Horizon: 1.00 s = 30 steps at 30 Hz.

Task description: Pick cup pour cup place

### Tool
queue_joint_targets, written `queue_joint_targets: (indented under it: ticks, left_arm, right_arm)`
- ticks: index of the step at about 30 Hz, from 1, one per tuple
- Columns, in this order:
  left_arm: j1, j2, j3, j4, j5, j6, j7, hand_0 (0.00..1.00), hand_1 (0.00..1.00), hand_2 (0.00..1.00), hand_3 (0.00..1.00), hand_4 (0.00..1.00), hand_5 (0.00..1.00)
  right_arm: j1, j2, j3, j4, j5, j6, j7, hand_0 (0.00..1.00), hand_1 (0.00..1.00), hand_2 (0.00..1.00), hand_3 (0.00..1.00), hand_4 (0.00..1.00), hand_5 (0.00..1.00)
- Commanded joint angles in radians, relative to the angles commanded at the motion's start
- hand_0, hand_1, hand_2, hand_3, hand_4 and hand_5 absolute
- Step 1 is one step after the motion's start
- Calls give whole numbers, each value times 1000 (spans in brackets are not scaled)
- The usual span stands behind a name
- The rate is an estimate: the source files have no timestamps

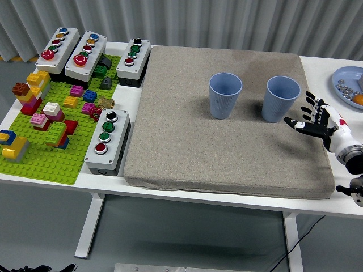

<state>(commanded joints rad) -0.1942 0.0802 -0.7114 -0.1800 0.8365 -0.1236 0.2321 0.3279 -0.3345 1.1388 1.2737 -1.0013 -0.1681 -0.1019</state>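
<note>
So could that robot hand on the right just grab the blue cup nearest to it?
Probably yes. The right robot hand is open with fingers spread, just beside the nearer blue cup and not touching it. Nothing lies between them on the grey mat.

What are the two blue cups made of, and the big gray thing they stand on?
The left cup and right cup look like matte plastic, judging by their smooth walls with fine upright ribs and no shine. The gray mat looks like woven fabric over padding, judging by its speckled, rough weave and soft rounded edges.
</note>
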Motion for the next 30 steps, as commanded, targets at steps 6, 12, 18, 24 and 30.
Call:
queue_joint_targets:
  ticks: [6,12,18,24,30]
  left_arm:
    - [-3,0,-12,0,10,0,0,772,754,804,643,505,982]
    - [-7,0,-8,0,4,0,0,772,755,804,643,506,982]
    - [-12,2,8,0,-8,0,-1,772,755,803,643,506,981]
    - [-18,3,27,0,-28,-1,-5,772,755,803,642,507,981]
    - [-22,3,33,0,-33,-1,-6,772,755,803,642,507,980]
  right_arm:
    - [-21,-7,23,36,2,-9,-2,953,930,998,998,902,270]
    - [30,5,38,30,71,-91,34,948,906,998,984,899,271]
    - [160,49,61,-28,235,-234,141,856,742,728,727,809,435]
    - [262,107,114,-125,368,-233,187,847,736,714,717,839,937]
    - [321,148,171,-200,369,-214,247,957,829,818,806,821,998]
